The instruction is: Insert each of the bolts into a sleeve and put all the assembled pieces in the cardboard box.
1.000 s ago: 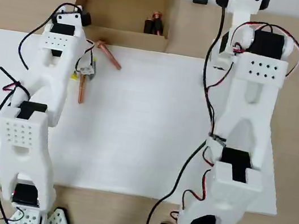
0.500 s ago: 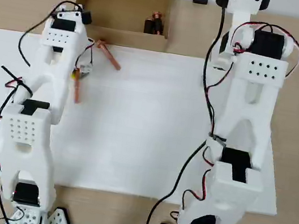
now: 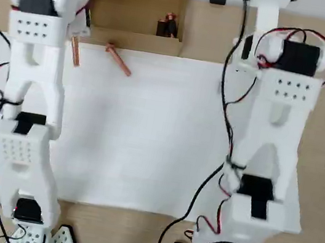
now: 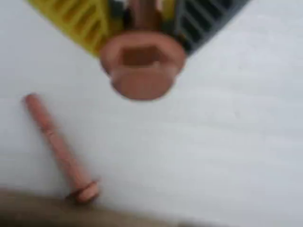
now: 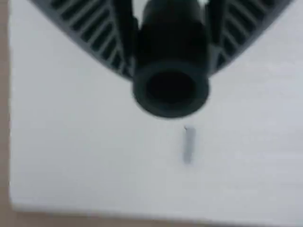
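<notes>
Our left gripper (image 4: 142, 19) clamps a copper bolt (image 4: 142, 66) by its shank, head outward. Our right gripper (image 5: 170, 47) grasps a black sleeve (image 5: 170, 90). Both seem light, rigid and smooth, so we judge mid-body holds safest. A second bolt (image 3: 118, 60) lies near the cardboard box (image 3: 125, 9).

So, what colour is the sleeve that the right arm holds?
The sleeve is black; the right wrist view shows it best.
</notes>
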Tool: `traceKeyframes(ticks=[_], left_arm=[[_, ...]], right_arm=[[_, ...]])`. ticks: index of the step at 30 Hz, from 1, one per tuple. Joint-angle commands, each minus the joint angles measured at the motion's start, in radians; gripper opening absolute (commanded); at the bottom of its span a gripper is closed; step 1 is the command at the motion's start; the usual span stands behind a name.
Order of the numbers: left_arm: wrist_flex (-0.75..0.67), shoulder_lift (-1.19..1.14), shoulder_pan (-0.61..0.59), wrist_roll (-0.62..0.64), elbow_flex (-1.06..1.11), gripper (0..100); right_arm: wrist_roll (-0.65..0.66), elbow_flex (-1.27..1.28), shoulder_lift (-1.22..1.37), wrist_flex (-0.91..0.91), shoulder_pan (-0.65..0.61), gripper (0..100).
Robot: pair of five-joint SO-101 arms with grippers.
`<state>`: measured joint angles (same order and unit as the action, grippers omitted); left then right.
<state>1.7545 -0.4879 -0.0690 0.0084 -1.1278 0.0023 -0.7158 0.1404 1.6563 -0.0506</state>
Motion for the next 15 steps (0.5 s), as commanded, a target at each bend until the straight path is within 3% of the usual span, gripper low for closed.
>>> traceKeyframes(ticks=[1, 4, 8, 15], left_arm=[[0.002, 0.214, 0.072, -0.044, -0.058, 1], [0.002, 0.357, 0.115, -0.046, -0.020, 1], [0.002, 0.561, 0.169, -0.044, 0.207, 1], [-0.002, 0.970, 0.190, -0.046, 0.664, 1]], right_arm=[[0.020, -0.005, -0.208, 0.021, -0.071, 0.9], [0.020, -0.002, -0.354, 0.107, -0.131, 0.9], [0.017, 0.068, -0.519, 0.130, -0.163, 0.9], [0.017, 0.506, -0.832, 0.118, -0.165, 0.9]])
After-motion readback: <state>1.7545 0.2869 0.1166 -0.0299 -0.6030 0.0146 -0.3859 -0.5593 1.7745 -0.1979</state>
